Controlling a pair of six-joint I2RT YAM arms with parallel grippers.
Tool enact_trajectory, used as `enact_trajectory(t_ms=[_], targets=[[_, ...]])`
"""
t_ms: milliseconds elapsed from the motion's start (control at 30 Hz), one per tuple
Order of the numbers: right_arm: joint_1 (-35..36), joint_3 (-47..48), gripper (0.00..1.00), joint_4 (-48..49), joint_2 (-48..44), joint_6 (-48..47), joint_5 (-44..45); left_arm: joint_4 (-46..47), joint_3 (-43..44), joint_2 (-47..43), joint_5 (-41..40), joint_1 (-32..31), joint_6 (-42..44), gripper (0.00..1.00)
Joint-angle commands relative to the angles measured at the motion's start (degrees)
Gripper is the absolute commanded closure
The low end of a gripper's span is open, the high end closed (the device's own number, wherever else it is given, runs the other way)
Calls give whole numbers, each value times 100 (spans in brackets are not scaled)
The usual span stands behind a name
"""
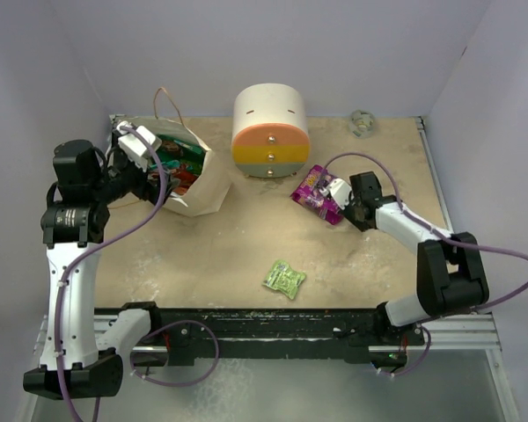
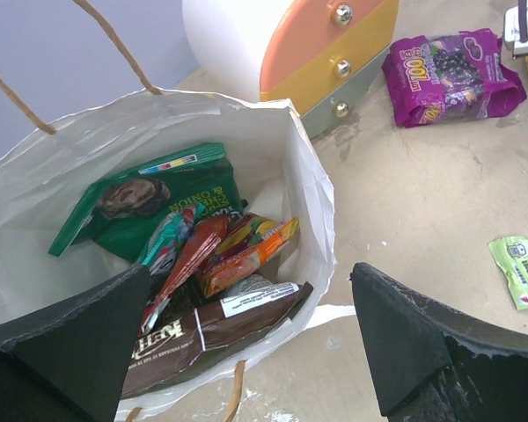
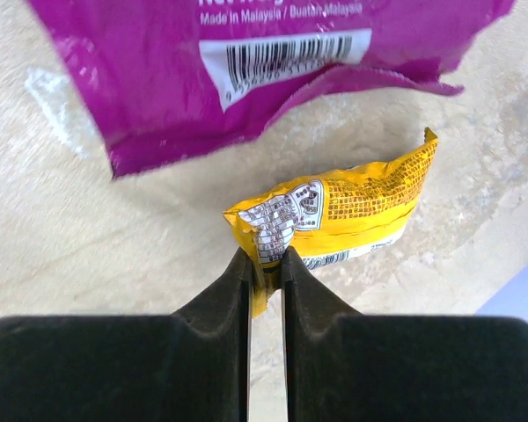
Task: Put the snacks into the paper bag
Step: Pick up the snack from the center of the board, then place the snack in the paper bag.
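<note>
The cream-white paper bag (image 1: 207, 189) lies open at the back left, and inside it (image 2: 299, 176) I see a green packet (image 2: 150, 198), an orange one (image 2: 246, 251) and a brown one (image 2: 220, 325). My left gripper (image 2: 246, 352) hovers open over the bag's mouth with nothing between its fingers. A purple packet (image 1: 312, 186) lies beside the round container, also seen in the right wrist view (image 3: 246, 61). My right gripper (image 3: 266, 259) is shut on the corner of a small yellow-orange packet (image 3: 352, 211) just below the purple one. A lime-green packet (image 1: 284, 279) lies mid-table.
A round white container (image 1: 270, 130) with pastel drawers stands at the back centre, close to the bag and the purple packet. A small clear object (image 1: 363, 123) sits at the back right. Purple walls enclose the table on three sides.
</note>
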Motion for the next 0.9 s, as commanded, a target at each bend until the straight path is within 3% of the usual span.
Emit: enact_trajectory(t_ms=[0,167,367,500,600,867], targets=[[-23,461,99,-805,-612,10,-161,93,217,143,310,23,-40,1],[-20,973,100,-1838,-1074,-107,-1179,-195,484,386,751,3,168,1],[-5,2113,100,-2971,-1361,-256,-3478,-619,810,699,791,-428,672,1],[76,2867,100,-3353,-1202,-324,-4895,-804,959,905,670,-1137,940,0],[219,3407,100,-3593,-1017,-434,-5736,-1061,1146,1110,1042,-1442,1302,0],[915,4452,100,-3544,-576,-406,-7086,-1598,1749,1895,1830,-2147,2334,0]])
